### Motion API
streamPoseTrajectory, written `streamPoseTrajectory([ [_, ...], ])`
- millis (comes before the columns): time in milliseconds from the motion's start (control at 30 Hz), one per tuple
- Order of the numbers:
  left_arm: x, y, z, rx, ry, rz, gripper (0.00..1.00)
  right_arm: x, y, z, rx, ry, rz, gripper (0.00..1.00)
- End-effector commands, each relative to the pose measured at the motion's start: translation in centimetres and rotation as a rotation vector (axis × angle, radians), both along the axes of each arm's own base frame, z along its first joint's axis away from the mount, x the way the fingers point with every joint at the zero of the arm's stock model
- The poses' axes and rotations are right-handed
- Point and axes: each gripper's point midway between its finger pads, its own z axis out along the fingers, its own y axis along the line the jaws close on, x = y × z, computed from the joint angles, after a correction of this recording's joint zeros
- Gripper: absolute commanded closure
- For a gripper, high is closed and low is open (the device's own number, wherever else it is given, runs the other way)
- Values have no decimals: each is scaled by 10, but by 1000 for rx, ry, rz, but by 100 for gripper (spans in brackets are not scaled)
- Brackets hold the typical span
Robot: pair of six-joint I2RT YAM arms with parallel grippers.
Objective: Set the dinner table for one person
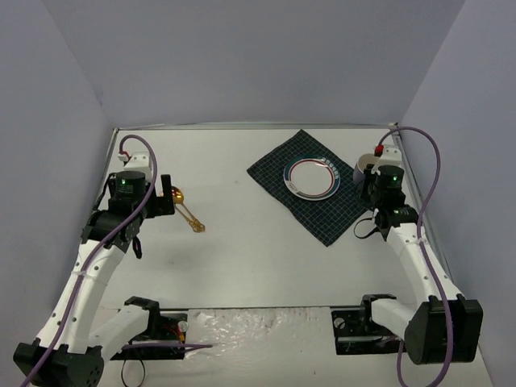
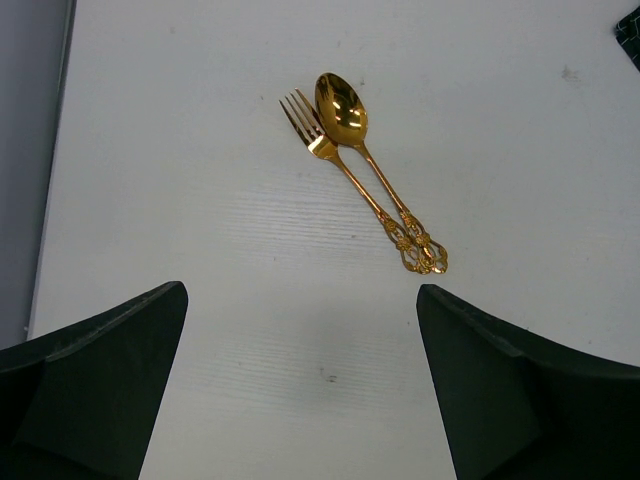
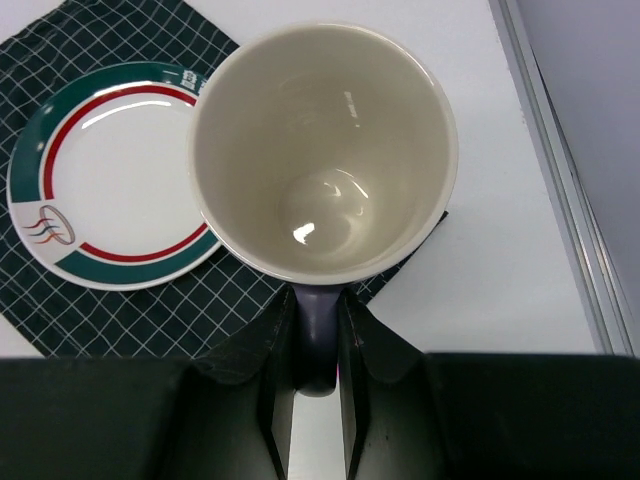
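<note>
Hovering left gripper, released and empty, over fork and spoon. Clamping right gripper on mug handle

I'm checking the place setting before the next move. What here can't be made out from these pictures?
Right wrist view: the base of the mug is hidden by its own wall, so whether it is resting or lifted is unclear.
Right wrist view: the right edge of the plate is covered by the mug.
Top view: the mug is mostly hidden behind the right arm.
Top view: the fork and spoon are too small to tell apart.
</note>
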Motion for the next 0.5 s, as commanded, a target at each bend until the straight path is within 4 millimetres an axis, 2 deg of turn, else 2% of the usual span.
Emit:
streamPoseTrajectory([
  [0, 9, 11, 29, 5, -120, 70, 3, 33, -13, 44, 27, -208, 15, 100],
  [167, 7, 13, 30, 9, -126, 74, 3, 38, -19, 33, 26, -206, 22, 100],
  [300, 7, 13, 31, 8, -130, 72, 3, 43, -32, 16, 9, -162, -16, 100],
  [467, 6, 13, 31, 11, -133, 73, 3, 46, -40, -4, -12, -119, -12, 100],
])
